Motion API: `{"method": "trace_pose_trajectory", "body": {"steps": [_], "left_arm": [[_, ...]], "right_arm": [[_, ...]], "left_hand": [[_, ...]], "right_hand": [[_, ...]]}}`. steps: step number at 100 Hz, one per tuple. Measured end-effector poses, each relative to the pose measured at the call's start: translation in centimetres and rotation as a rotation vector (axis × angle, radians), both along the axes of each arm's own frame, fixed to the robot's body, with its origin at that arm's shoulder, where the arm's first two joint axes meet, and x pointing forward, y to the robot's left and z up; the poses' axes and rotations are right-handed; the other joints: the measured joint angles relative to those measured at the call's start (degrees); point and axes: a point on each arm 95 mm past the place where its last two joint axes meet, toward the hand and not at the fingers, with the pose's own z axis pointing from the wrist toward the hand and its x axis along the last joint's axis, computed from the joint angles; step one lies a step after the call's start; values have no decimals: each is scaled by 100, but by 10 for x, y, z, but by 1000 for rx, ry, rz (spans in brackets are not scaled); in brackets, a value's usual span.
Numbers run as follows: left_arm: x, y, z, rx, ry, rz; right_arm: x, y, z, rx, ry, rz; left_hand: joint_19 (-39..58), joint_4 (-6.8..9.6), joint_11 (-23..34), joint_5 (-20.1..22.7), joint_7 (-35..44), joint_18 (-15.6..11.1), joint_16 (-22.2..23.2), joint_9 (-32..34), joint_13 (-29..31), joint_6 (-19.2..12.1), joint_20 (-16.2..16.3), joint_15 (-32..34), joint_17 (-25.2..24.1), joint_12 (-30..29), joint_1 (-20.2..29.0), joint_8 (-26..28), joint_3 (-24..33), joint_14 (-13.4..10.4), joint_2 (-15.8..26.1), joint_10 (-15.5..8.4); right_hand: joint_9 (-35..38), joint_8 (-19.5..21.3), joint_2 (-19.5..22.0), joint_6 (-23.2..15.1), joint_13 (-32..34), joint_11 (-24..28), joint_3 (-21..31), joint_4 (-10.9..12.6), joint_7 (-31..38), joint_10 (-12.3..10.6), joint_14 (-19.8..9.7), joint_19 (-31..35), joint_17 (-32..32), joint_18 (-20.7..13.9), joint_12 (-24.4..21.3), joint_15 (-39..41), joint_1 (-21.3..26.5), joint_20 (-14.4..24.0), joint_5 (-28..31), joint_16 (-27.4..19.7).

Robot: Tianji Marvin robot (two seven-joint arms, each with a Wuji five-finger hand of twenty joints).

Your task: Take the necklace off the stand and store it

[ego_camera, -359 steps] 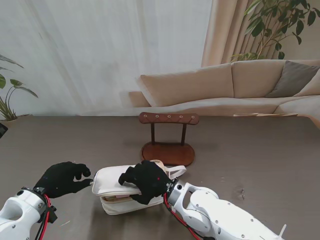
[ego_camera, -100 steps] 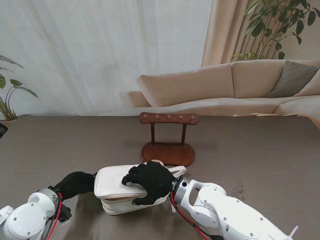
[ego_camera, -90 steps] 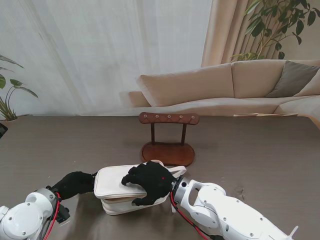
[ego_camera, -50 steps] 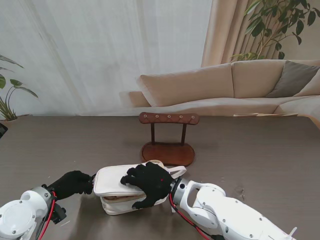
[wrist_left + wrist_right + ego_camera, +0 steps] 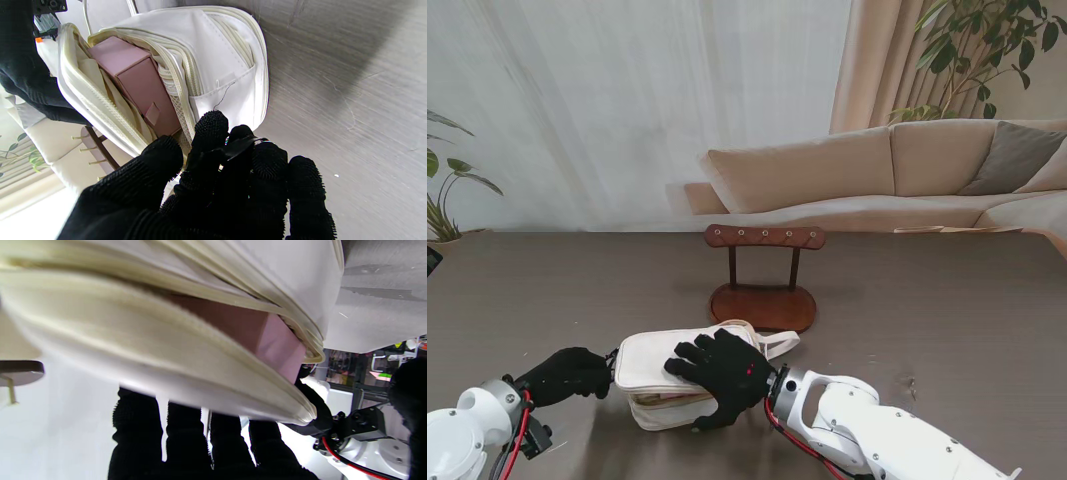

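The necklace is not visible in any view, so where it sits cannot be told. From the stand camera, a wooden necklace stand [image 5: 764, 285] sits upright at the centre of the grey-brown table [image 5: 947, 320], its peg bar bare. Nearer to me lies a white zip pouch [image 5: 659, 372], with its strap trailing right toward the stand's base.

The right hand [image 5: 725, 369], in a black glove, rests flat on the pouch's top flap with fingers spread across it and the thumb hanging over the near edge. The left hand [image 5: 569, 373] sits at the pouch's left end, fingers curled together at the corner.

The left wrist camera shows what the stand camera hides: the pouch [image 5: 213, 60] gapes open along its zip, and a dusty pink box [image 5: 140, 83] is wedged inside. The left hand [image 5: 213, 186] has its fingertips [image 5: 210, 125] bunched at the pouch's edge; they seem to pinch a small dark tab, but whether it is the zip pull cannot be told. The right wrist camera, very close and blurred, shows the right hand's fingers [image 5: 186, 440] under the cream zip edge of the pouch [image 5: 166, 340], and the pink box [image 5: 277, 346] inside.

Compared with half a second ago, the left hand has come down a little, and the right hand has slid slightly nearer along the flap.
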Motion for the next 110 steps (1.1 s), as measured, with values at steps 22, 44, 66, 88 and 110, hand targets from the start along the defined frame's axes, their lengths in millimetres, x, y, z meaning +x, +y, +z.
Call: {"method": "trace_pose_trajectory", "body": {"steps": [22,44,66,88,110], "left_arm": [[-5,0,-3,43,8,-7],[-2,-5,-15,34,32,-6],[-3,-7,-20,29,55,-16],[-10,-11,-18,31,61,-25],[-16,-18,-13,35,72,-57]], "right_arm": [[-9,4,0,32,-41,50],[-18,13,-2,12,-102,124],[-8,16,-5,-36,-136,128],[-2,21,-8,-63,-186,129],[5,25,-9,-63,-194,117]], "left_hand": [[2,0,-14,59,-165,3,0,23,4,0,0,1,1,0,0,-150,0,7,-1,0],[2,0,-33,73,-200,9,0,23,4,0,-4,1,1,-1,9,-259,1,19,-7,0],[2,2,-34,76,-260,12,0,23,4,0,-5,-7,1,-3,22,-265,7,24,-7,0],[2,8,-34,68,-339,16,0,23,4,29,-5,-8,1,-3,119,-280,10,30,73,0],[2,6,-34,59,-376,62,0,35,16,66,-5,-10,1,-3,108,-318,-102,85,-1,8]], "right_hand": [[-53,-10,-73,-293,-48,86,7,0,110,5,-103,0,1,-17,0,92,96,0,33,0],[501,-60,-434,-372,126,101,-44,0,232,4,-179,86,3,-74,-54,219,519,0,725,3],[683,-6,-732,-450,299,107,-59,0,244,-36,-245,189,-9,-77,-72,182,1096,0,781,-70],[1000,77,-793,-487,578,69,-75,61,297,-138,-321,484,8,-172,-78,246,1851,0,821,-46],[1245,142,-1438,-488,769,65,2811,-165,294,-209,-391,810,10,-300,-113,324,1509,-250,969,-41]]}}
